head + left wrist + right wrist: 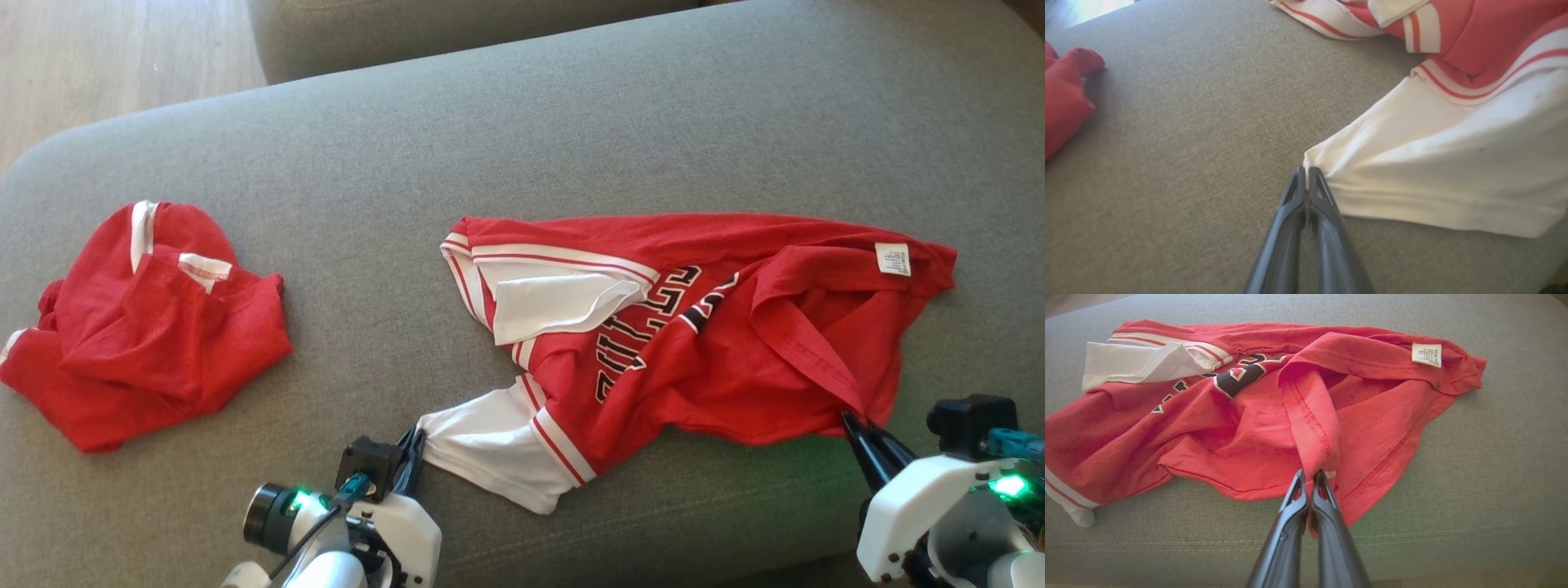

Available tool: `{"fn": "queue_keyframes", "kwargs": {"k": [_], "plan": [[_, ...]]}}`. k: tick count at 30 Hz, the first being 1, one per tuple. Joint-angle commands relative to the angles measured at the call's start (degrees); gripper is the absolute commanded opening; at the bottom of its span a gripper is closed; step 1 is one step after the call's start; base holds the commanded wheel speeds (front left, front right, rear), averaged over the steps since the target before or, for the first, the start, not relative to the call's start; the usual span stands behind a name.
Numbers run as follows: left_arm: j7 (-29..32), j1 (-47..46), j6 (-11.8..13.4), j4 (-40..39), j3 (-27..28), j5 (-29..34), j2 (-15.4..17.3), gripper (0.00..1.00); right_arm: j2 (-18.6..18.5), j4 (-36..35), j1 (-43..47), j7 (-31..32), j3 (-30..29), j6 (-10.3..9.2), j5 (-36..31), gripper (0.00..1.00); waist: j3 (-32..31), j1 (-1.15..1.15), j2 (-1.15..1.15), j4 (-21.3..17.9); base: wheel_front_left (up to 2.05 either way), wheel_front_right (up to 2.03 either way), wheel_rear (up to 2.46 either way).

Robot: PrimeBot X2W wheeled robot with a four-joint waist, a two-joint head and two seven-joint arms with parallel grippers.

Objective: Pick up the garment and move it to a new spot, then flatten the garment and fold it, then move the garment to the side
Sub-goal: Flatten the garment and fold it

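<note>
Left jaws grip the garment (735, 343) at its sleeve, right jaws at its hem.

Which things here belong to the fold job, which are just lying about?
In the job: red shirt on the grey sofa, left gripper shut on its white sleeve, right gripper shut on its hem.
Lying about: crumpled red garment at left, wood floor.

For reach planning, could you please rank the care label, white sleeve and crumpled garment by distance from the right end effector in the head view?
Right end effector, gripping red jersey:
1. care label, above it.
2. white sleeve, lower centre.
3. crumpled garment, far left.
</note>
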Motion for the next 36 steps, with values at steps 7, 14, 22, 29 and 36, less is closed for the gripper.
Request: {"fn": "queue_keyframes", "kwargs": {"k": [7,14,22,29,36], "plan": [[0.21,1.12,0.65,-4.61,3.53,-2.44,0.49,0.0,-1.35,-1.08,-1.78,-1.24,0.33,-0.01,0.67,0.0,-2.02,0.0,0.0,0.72,0.0,0.0,0.0],[0.21,2.81,-4.73,-16.45,8.0,-15.13,0.38,0.0,-3.23,-3.39,-2.53,1.31,0.7,-0.01,8.79,0.0,-5.08,0.0,0.0,3.11,0.0,0.0,0.0],[1.66,-1.01,-3.37,-35.24,13.13,-29.5,0.37,0.0,-2.43,-8.83,-11.75,4.16,-1.52,-0.01,19.28,0.0,-7.88,0.0,0.0,4.96,0.0,0.0,0.0],[5.42,-7.65,2.74,-51.54,18.72,-35.68,0.36,0.0,2.26,-9.96,-24.94,5.17,-5.47,-0.01,27.54,0.0,-10.02,0.0,0.0,4.91,0.0,0.0,0.0],[5.44,-12.45,10.13,-61.83,19.6,-41.74,0.36,0.0,5.33,-11.3,-31.77,4.32,-7.22,-0.01,28.86,0.0,-11.65,0.0,0.0,4.68,0.0,0.0,0.0]]}}
